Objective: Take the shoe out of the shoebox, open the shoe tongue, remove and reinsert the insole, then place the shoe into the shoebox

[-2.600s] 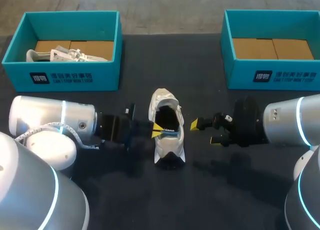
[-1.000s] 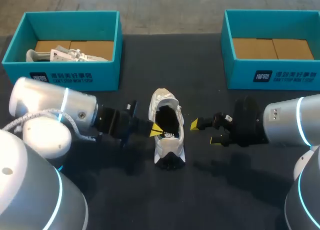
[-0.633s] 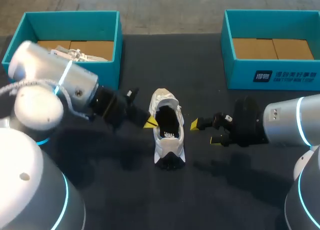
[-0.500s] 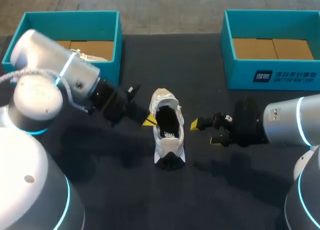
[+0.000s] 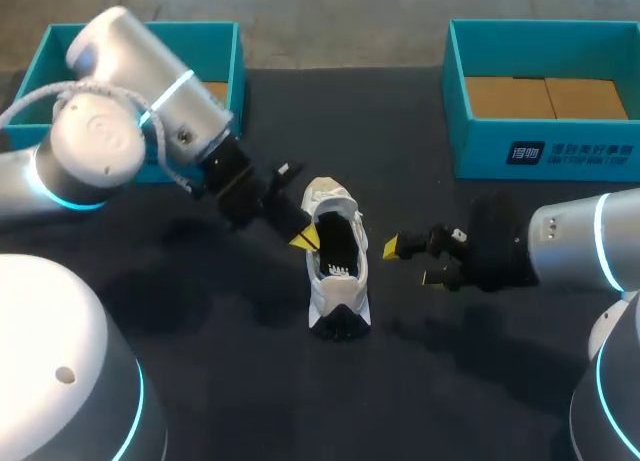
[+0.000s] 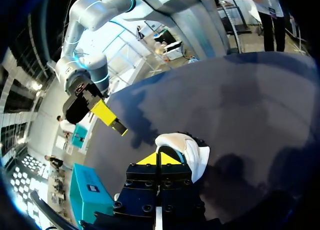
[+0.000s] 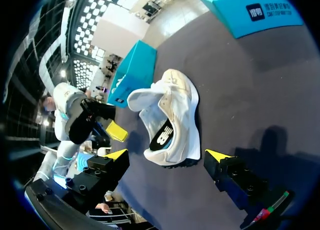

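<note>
**Opened shoe lies mid-table between an empty spread gripper and a pinched one**

Nearest, the right gripper (image 5: 418, 261) hangs low over the dark table (image 5: 460, 381), its fingers (image 5: 403, 245) spread wide and holding nothing. In the right wrist view the shoe lies just ahead of the gap and touches neither finger. That wide stance looks suited to taking the shoe across its width.

The shoe (image 5: 335, 281) rests on its sole in the middle of the table, well apart from both boxes, where either arm can reach it. Its tongue (image 7: 141, 98) is folded back out of the opening. The mouth gapes upward and the dark insole (image 7: 162, 135) shows inside, lying flat as far as I can tell. I judge the insole step to be at or near its end, with the return to a box not yet done.

On the shoe's other side, the left gripper (image 5: 305, 240) sits just beside the opening, not touching the shoe. Its yellow tips (image 6: 151, 160) are pinched together on nothing. Tips clenched like this make a narrow point, better for poking into the mouth than for grasping.

Farthest, the left shoebox (image 5: 225, 46) is largely hidden behind the left arm (image 5: 150, 111). The right shoebox (image 5: 480, 146) stands open with its cardboard floor showing, a likely place for the shoe.
</note>
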Controlling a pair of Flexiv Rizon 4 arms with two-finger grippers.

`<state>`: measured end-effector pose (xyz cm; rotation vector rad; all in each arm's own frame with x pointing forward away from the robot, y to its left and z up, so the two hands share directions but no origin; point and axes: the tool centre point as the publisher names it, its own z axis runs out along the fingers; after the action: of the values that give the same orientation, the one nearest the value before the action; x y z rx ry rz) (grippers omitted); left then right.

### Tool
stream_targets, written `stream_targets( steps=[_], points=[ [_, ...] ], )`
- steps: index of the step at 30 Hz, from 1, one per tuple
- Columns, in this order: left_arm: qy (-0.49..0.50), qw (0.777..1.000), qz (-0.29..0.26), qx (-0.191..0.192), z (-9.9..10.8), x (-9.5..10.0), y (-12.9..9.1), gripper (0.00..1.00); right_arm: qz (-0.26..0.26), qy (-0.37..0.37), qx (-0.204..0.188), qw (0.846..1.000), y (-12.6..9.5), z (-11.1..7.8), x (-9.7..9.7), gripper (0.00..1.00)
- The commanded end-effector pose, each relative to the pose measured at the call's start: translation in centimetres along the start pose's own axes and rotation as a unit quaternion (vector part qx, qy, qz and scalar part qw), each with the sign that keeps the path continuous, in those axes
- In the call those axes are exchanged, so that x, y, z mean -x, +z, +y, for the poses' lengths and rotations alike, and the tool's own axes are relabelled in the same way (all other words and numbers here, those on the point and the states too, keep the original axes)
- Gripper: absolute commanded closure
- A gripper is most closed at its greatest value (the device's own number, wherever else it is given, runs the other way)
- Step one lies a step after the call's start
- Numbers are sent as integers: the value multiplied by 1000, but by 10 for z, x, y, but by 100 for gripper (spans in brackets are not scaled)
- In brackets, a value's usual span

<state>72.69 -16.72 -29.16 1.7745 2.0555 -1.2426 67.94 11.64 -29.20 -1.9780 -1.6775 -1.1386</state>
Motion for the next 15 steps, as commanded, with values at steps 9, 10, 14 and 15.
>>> stream_targets(
  steps=[9,10,14,15],
  points=[
    [18,993,116,-28,6,8,-5,100,-39,2,45,998,-78,21,15,0],
    [18,993,116,-28,6,8,-5,100,-39,2,45,998,-78,21,15,0],
    [26,990,133,-33,7,9,-3,100,-41,-1,49,998,-89,23,15,0],
    [30,989,140,-35,8,11,-3,100,-44,-8,46,998,-95,23,14,0]
  ],
)
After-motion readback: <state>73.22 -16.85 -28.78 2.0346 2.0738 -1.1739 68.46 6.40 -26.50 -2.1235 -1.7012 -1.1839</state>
